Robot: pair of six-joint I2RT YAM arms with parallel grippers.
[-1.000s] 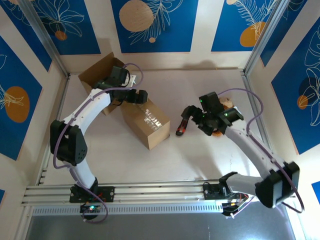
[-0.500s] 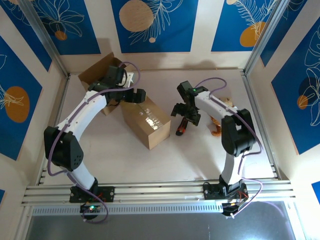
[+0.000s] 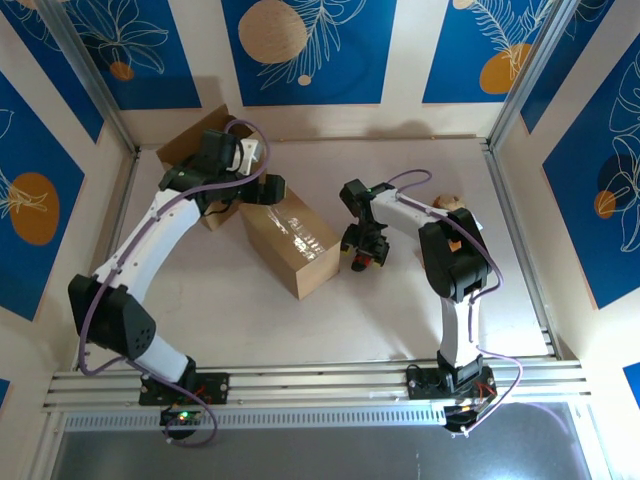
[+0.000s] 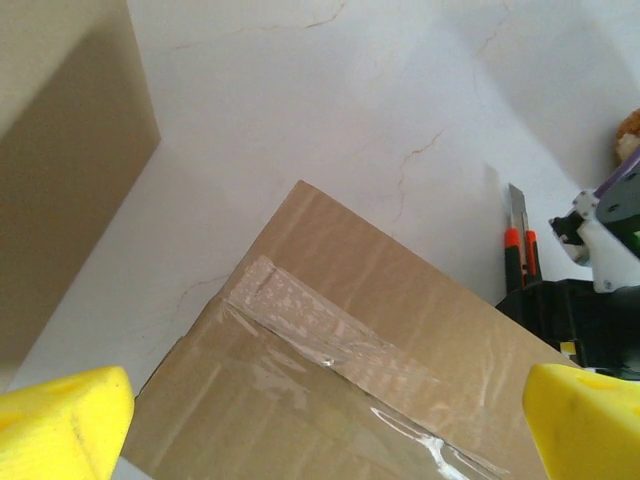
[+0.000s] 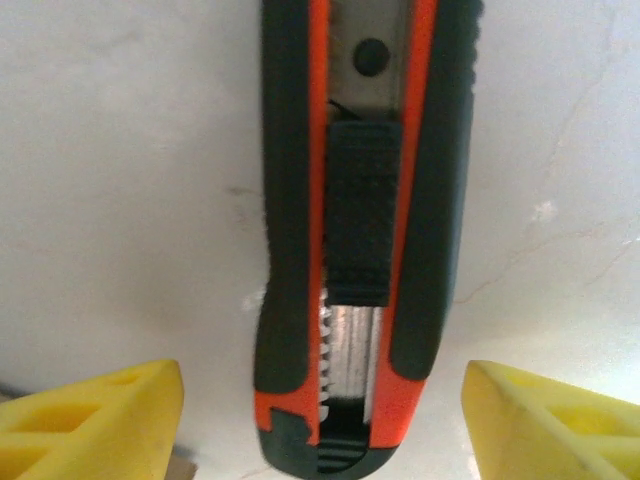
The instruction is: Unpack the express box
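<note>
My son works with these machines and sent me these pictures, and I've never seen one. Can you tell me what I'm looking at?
These are two robot arms bolted to the near edge of a white table. One picture looks down from above. The other two come from a camera on each wrist, so the yellow blocks in their lower corners are that arm's own fingertips. On the table lies a cardboard box sealed with clear tape. A second cardboard box stands in the far left corner. The left gripper hangs open over the sealed box. The right gripper is open too, its fingers either side of an orange and black utility knife lying on the table. Nothing is held yet; the knife is probably for cutting the tape.
</note>
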